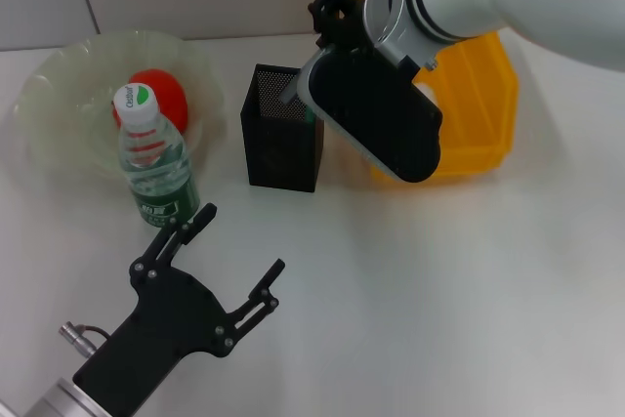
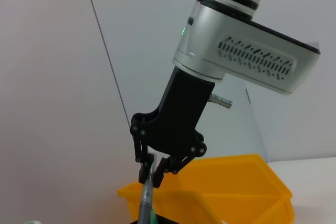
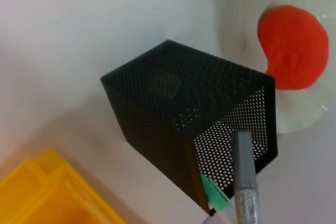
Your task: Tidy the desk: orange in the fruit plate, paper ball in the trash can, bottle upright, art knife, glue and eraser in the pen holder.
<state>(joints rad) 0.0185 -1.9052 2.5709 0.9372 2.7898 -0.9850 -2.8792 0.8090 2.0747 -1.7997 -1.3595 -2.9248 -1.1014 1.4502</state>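
1. black mesh, one pen holder stands between the one fruit plate and the one yellow trash can.
2. one orange lies in the plate; one bottle stands upright just in front of it.
3. right gripper hangs over the holder's rim, clamped on one grey glittery stick; all three views show that stick.
4. left gripper rests low near the bottle, fingers spread, empty.
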